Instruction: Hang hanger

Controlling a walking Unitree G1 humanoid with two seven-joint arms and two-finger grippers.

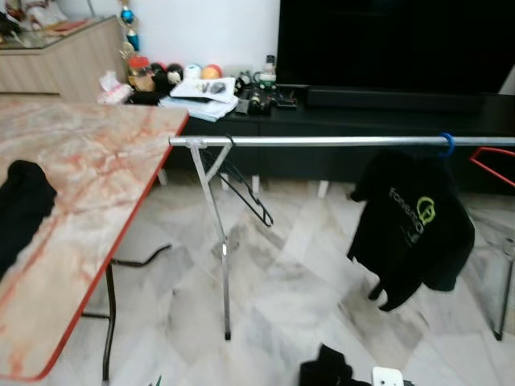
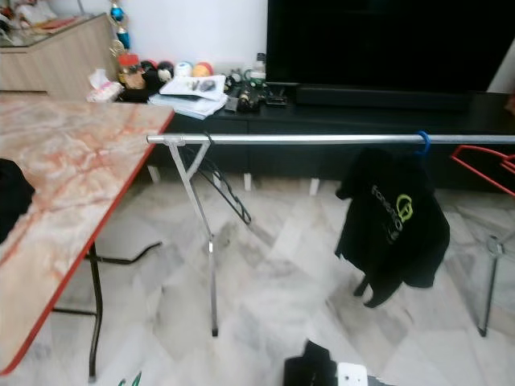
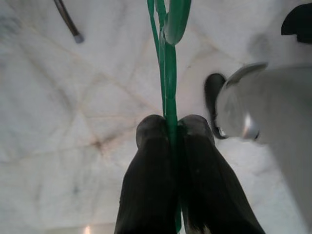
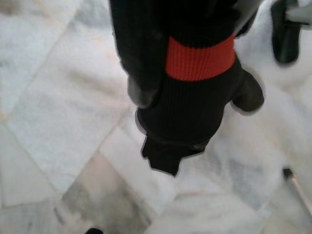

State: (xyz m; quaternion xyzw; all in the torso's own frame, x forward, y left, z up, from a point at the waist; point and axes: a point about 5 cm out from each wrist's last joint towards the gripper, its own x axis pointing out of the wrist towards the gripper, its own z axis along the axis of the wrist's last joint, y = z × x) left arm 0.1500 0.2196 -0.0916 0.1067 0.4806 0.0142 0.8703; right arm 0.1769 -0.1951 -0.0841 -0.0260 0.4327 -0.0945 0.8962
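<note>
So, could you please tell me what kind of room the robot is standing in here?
Most likely a home living room: a large black television screen on a low black cabinet, a pale marble tiled floor, and a silver metal clothes rail holding a black printed garment.

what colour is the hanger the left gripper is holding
Green; the hanger shows best in the left wrist view.

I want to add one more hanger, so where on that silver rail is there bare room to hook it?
The rail is bare between the black hanger near its left end and the blue hook carrying the black hoodie. It is crowded to the right, where a red hanger hangs close beside the hoodie.
</note>
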